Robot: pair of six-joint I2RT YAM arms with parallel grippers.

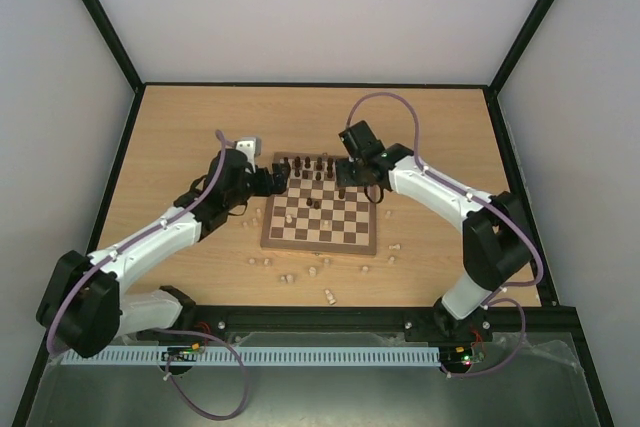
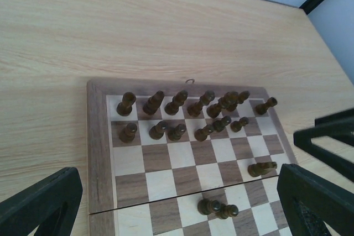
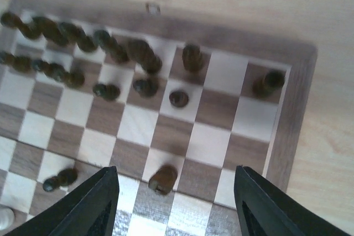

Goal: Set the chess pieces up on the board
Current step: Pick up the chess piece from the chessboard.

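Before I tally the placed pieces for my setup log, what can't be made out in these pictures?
Top external: the dark chess pieces are too small to tell types; the left gripper and right gripper hide far rows of the board.
Left wrist: the bottom edge cuts off the board's near half.
Right wrist: blur merges the dark back row; a pale piece is cut by the left edge.

Checkered light/dark brown board; dark brown pieces.
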